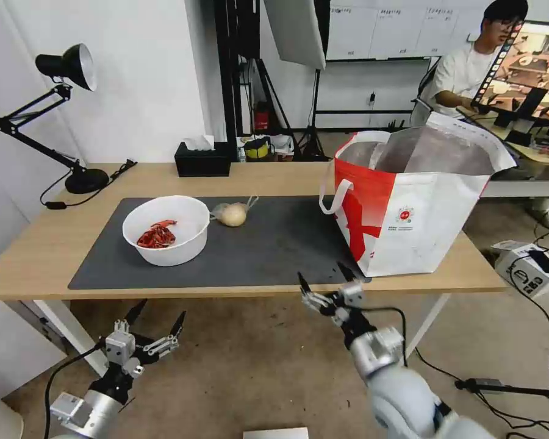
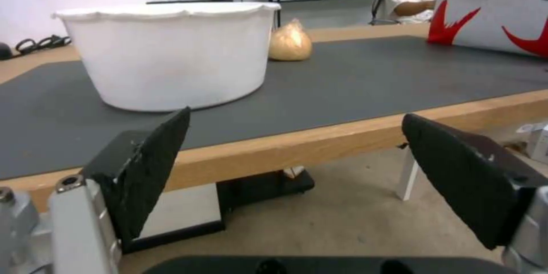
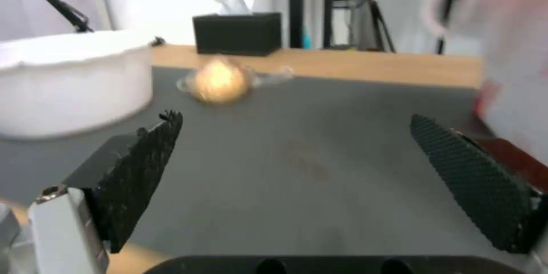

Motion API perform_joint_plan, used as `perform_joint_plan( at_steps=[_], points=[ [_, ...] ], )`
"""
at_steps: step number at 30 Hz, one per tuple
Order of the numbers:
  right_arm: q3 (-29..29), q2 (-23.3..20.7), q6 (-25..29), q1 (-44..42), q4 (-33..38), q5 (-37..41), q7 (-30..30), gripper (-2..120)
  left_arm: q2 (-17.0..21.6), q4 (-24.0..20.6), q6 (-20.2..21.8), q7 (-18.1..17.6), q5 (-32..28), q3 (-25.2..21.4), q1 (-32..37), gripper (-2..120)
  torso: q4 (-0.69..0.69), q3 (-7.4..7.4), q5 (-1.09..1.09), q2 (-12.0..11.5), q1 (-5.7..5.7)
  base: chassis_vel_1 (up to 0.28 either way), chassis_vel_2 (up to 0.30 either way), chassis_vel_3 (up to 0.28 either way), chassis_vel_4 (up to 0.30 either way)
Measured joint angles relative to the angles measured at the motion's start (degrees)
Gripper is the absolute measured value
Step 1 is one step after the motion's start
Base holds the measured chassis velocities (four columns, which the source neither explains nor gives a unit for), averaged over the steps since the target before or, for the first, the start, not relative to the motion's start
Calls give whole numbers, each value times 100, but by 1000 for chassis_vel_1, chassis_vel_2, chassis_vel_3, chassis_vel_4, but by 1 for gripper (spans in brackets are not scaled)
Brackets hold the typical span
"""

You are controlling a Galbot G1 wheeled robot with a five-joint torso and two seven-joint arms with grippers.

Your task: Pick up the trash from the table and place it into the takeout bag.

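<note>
Reach step: right gripper [image 1: 327,279] hovering spread wide at table [image 1: 55,238] edge, four to five o'clock of bagged lump [image 1: 232,214]; bowl [image 1: 166,230] at nine. Left gripper [image 1: 158,316] idling wide below. Next: advancing, closing, carrying to takeout bag [image 1: 409,207] at three.

Both arms are silver-grey metal with rounded joint housings and black cables looping along the wrists. The left claw [image 1: 155,316] has two slim black fingers [image 2: 154,167] on pale grey blocks, with a round screw head at one finger's base. The right claw [image 1: 326,275] matches it, its black pads [image 3: 474,184] finely cross-hatched.
</note>
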Motion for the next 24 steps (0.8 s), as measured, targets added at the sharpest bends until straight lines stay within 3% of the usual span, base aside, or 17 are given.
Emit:
perform_joint_plan(
  at_steps=[6, 8, 11, 24],
  points=[
    [-814, 442, -320, 1432, -803, 614, 56, 100, -7, 22, -2, -3, -3, -14, 5, 100, -1, 0, -1, 0, 0, 0, 0, 0, 0],
    [-1203, 805, -482, 2242, -1419, 748, 115, 100, -20, 41, -5, -5, -2, -13, 1, 100, 1, 0, -1, 0, 0, 0, 0, 0, 0],
    [-1425, 1113, -542, 2749, -1958, 785, 159, 100, -32, 46, -5, -8, -1, -13, -1, 100, 1, 0, -1, 0, 1, 0, 0, 0, 0],
    [-1814, 2494, -890, 4040, -4322, 903, -102, 100, -60, 57, -23, -12, -7, -70, 7, 100, 0, 0, -1, 0, 1, 0, 0, 0, 0]
  ],
)
